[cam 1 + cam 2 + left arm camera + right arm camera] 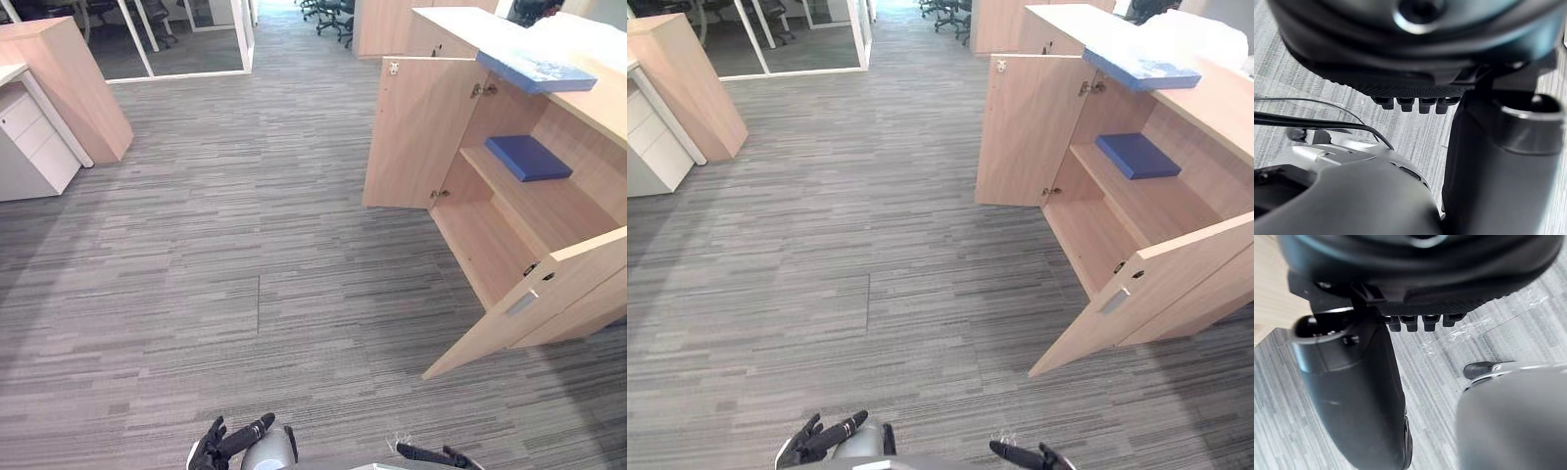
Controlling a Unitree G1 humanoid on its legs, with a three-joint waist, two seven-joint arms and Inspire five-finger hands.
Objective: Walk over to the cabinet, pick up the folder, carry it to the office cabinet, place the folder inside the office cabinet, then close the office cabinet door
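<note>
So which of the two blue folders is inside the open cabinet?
The dark navy folder, lying flat on the shelf inside the cabinet. The lighter blue folder lies on the cabinet's top, overhanging its edge.

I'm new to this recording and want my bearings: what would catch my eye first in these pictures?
The wooden cabinet on the right stands with both doors swung wide. A dark blue folder lies on its inner shelf and a lighter blue folder on its top. The left hand and right hand hang low and empty over the grey carpet, fingers relaxed.
</note>
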